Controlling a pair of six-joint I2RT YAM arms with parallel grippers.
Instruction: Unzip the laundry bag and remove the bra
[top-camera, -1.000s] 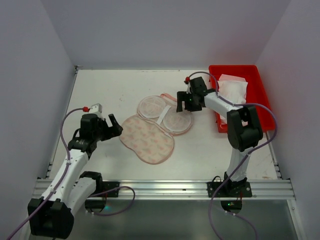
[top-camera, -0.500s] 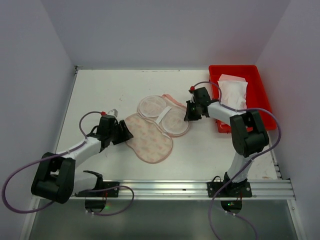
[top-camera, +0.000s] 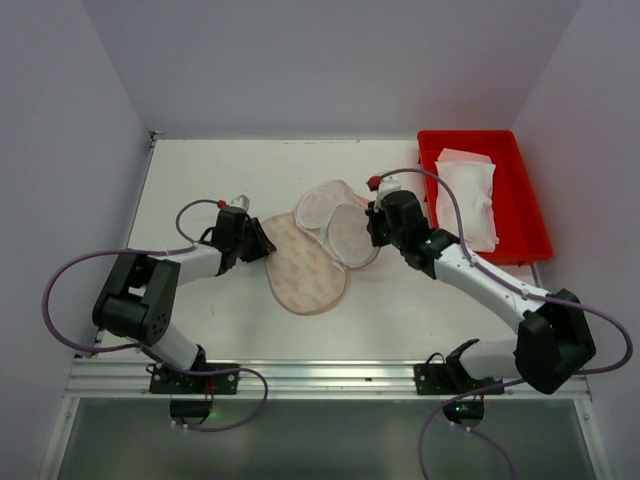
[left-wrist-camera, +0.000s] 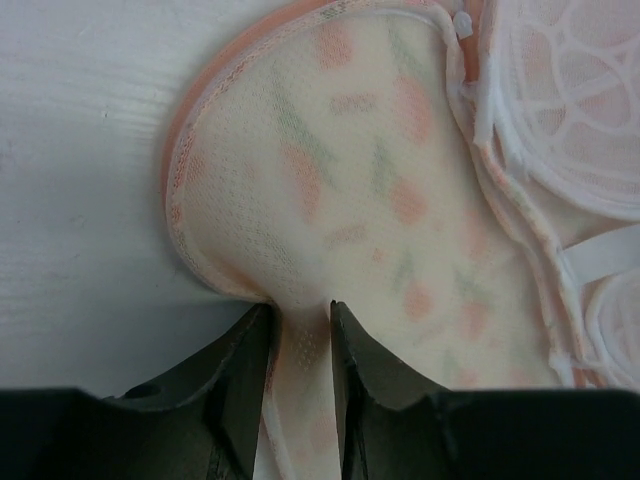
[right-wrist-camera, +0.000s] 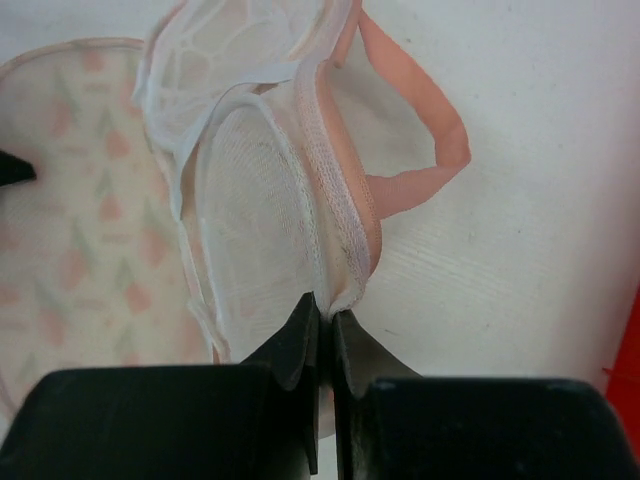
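Fabric of the cream-peach floral laundry bag (top-camera: 305, 265), mid-frame, is clamped by right pincer (right-wrist-camera: 325, 320). White padded bra (top-camera: 468, 195) lies in red plastic tray (top-camera: 522, 215), upper right; better let go gently.

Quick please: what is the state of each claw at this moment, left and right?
Left claw: part open, at the floral edge of the laundry bag.
Right claw: closed, pinching the mesh-lined edge of the same bag.
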